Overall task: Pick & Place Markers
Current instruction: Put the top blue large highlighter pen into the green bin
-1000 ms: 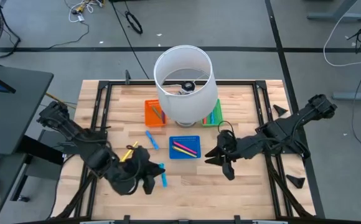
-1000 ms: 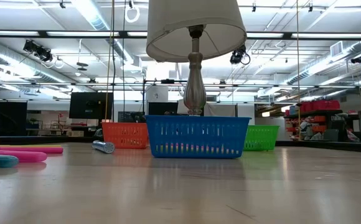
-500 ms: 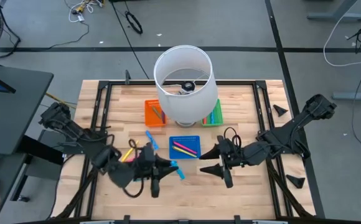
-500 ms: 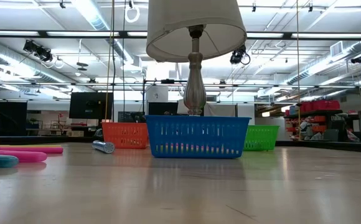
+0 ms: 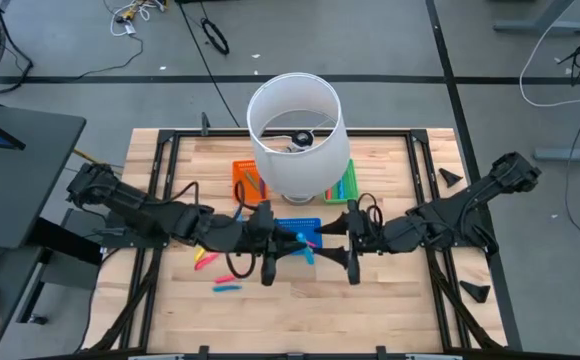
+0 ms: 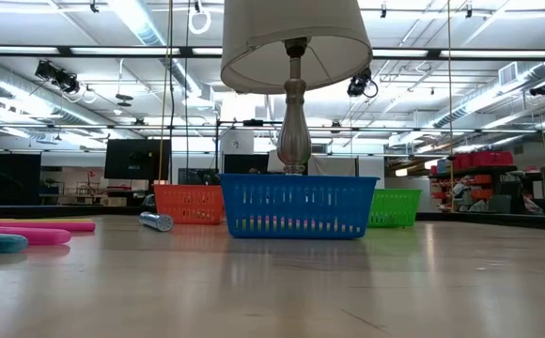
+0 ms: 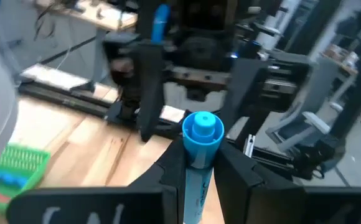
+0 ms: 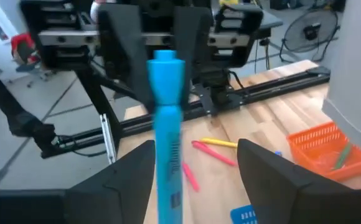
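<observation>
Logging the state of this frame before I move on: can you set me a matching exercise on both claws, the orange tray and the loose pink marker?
Things:
1. left claw
2. right claw
3. orange tray
4. pink marker

States or places:
A. lying loose on the table
B. open, holding nothing
C. shut on the blue marker
D. beside the lamp, markers inside

Pairs: 1-C, 2-B, 3-D, 4-A
</observation>
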### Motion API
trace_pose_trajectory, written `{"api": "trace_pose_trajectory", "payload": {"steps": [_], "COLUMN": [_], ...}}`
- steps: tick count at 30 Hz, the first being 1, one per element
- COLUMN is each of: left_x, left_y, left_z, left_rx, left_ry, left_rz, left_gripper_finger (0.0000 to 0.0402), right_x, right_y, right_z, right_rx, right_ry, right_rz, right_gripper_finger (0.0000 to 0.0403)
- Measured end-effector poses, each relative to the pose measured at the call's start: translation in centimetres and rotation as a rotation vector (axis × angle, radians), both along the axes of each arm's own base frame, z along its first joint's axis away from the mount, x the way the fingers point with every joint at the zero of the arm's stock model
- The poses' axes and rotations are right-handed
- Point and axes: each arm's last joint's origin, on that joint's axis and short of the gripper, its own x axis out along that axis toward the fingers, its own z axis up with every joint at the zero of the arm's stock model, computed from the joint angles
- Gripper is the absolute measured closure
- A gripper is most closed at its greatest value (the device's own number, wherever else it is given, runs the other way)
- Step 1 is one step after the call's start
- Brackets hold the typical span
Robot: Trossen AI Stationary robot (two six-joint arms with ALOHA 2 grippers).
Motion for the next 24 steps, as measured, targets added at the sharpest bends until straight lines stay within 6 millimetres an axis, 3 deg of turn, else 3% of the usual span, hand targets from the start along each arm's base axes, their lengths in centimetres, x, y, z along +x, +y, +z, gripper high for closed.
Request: {"api": "trace_pose_trajectory", "payload": {"steps": [11, 24], "left_x": [1.0, 1.0], "left_y": [2.5, 2.5], "left_z": [0.1, 0.0], "left_rx": [0.106, 0.125], "left_ry": [-0.003, 0.000], "left_rz": [-0.110, -0.193], "left_gripper_finger": [0.0339, 0.0339], "right_x": [3.2, 3.2], "right_y": [0.4, 0.4], "right_z": [-1.2, -2.3], "right_rx": [0.102, 0.150], "right_ry": [-0.090, -0.004], "right_rz": [-0.029, -0.058], "right_gripper_finger": [0.0175, 0.0175]}}
